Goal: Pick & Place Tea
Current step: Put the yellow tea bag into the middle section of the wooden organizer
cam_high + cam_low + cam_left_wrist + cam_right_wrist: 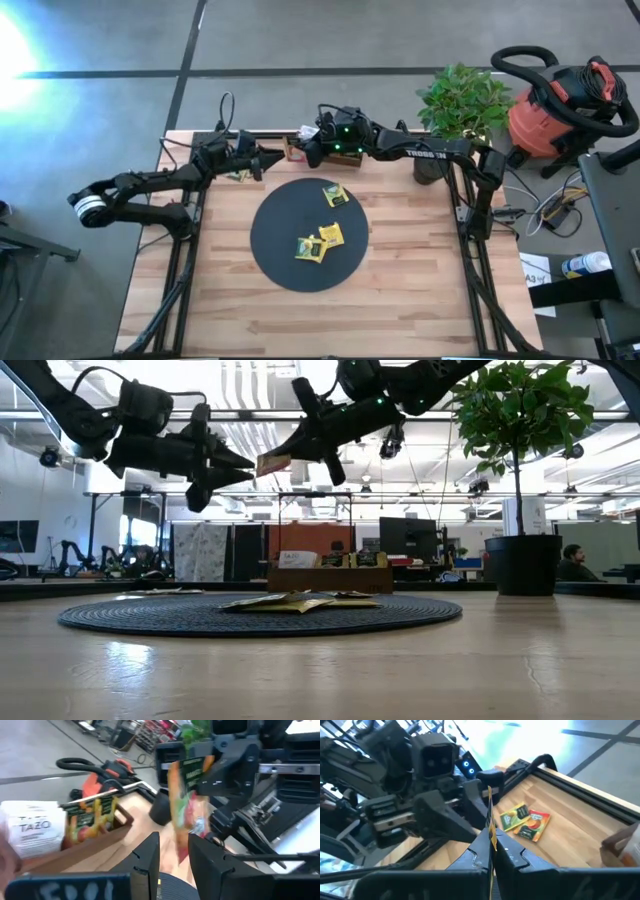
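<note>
Above the table's far side, my right gripper (306, 152) (300, 452) is shut on an orange-red and green tea packet (186, 805) (272, 461). My left gripper (268, 160) (174, 857) faces it from the left. Its fingers are open, and the packet's free end stands at the gap between their tips. A black disc (308, 232) at the table's middle bears three yellow and green packets (322, 240). Two more packets (525, 820) lie flat on the wood under the left arm. My right gripper pinches the packet's flat faces (491, 827) between its two fingers, at one end of it. The fingers reach nearly level from the table's right. The packet sticks out past them toward my left gripper, on edge and clear of the table. Whether my left gripper touches the packet, I cannot tell.
A brown wooden tray (95, 835) holding packets stands at the far edge, with white packets in it too. A potted plant (455, 110) stands at the far right corner. A red vacuum (560, 100) sits on the floor beyond the table.
</note>
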Action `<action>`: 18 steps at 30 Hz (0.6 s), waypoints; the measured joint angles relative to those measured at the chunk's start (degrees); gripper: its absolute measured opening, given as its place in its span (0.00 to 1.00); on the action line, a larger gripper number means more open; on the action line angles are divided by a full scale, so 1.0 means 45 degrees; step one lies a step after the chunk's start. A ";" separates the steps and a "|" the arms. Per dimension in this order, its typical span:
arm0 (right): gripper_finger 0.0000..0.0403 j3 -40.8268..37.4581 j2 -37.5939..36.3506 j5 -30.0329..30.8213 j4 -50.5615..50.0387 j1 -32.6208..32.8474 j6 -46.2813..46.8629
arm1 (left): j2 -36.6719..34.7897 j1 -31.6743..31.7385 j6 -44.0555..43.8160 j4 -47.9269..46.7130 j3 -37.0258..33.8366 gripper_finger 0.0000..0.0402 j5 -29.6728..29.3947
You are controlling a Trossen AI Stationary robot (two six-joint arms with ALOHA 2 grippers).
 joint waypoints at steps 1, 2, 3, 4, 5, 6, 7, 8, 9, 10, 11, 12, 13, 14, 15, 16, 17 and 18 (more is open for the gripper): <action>0.02 -0.0003 0.0000 -0.0055 -0.0023 0.0010 0.0008 | 0.0000 -0.0005 0.0037 0.0025 0.0000 0.24 0.0043; 0.02 -0.0003 0.0000 -0.0145 -0.0028 0.0033 0.0013 | 0.0000 -0.0005 0.0034 0.0023 0.0000 0.24 0.0049; 0.02 -0.0003 0.0000 -0.0261 -0.0023 0.0046 0.0041 | 0.0005 0.0000 0.0006 0.0025 0.0000 0.24 0.0048; 0.02 -0.0003 0.0000 -0.0291 -0.0023 0.0077 0.0055 | 0.0005 0.0000 -0.0036 0.0066 0.0000 0.24 0.0049; 0.02 -0.0003 0.0000 -0.0295 -0.0023 0.0110 0.0062 | 0.0005 0.0002 -0.0045 0.0105 0.0000 0.24 0.0126; 0.02 -0.0003 0.0000 -0.0288 -0.0023 0.0148 0.0054 | 0.0005 0.0005 -0.0050 0.0155 0.0000 0.24 0.0366; 0.02 -0.0003 0.0000 -0.0291 -0.0023 0.0175 0.0052 | 0.0005 0.0000 -0.0061 0.0214 0.0000 0.24 0.0622; 0.02 -0.0003 0.0000 -0.0299 -0.0020 0.0188 0.0057 | 0.0005 0.0000 -0.0102 0.0293 0.0000 0.24 0.0847; 0.02 -0.0003 0.0000 -0.0318 -0.0014 0.0209 0.0062 | 0.0005 -0.0010 -0.0208 0.0376 0.0005 0.24 0.0953; 0.02 -0.0003 0.0000 -0.0324 0.0007 0.0232 0.0057 | 0.0005 -0.0010 -0.0337 0.0443 0.0005 0.24 0.1015; 0.02 -0.0003 0.0000 -0.0325 0.0021 0.0240 0.0057 | 0.0005 -0.0010 -0.0408 0.0525 0.0005 0.24 0.1014; 0.02 -0.0003 0.0000 -0.0321 0.0026 0.0256 0.0057 | 0.0005 -0.0008 -0.0421 0.0623 0.0005 0.24 0.1012; 0.02 -0.0003 0.0000 -0.0321 0.0030 0.0270 0.0061 | 0.0005 -0.0005 -0.0427 0.0670 0.0005 0.24 0.1009; 0.02 -0.0003 0.0000 -0.0321 0.0047 0.0292 0.0073 | 0.0005 -0.0005 -0.0450 0.0678 0.0005 0.24 0.1007; 0.02 -0.0003 0.0003 -0.0321 0.0096 0.0315 0.0080 | 0.0005 -0.0010 -0.0483 0.0680 0.0005 0.24 0.1007; 0.02 -0.0003 0.0000 -0.0321 0.0154 0.0349 0.0089 | 0.0005 -0.0010 -0.0565 0.0728 0.0005 0.24 0.1010; 0.02 -0.0003 0.0000 -0.0321 0.0200 0.0373 0.0093 | 0.0005 -0.0033 -0.0623 0.0756 0.0028 0.24 0.1012; 0.02 -0.0003 0.0000 -0.0321 0.0256 0.0419 0.0100 | 0.0005 -0.0071 -0.0671 0.0761 0.0081 0.24 0.1012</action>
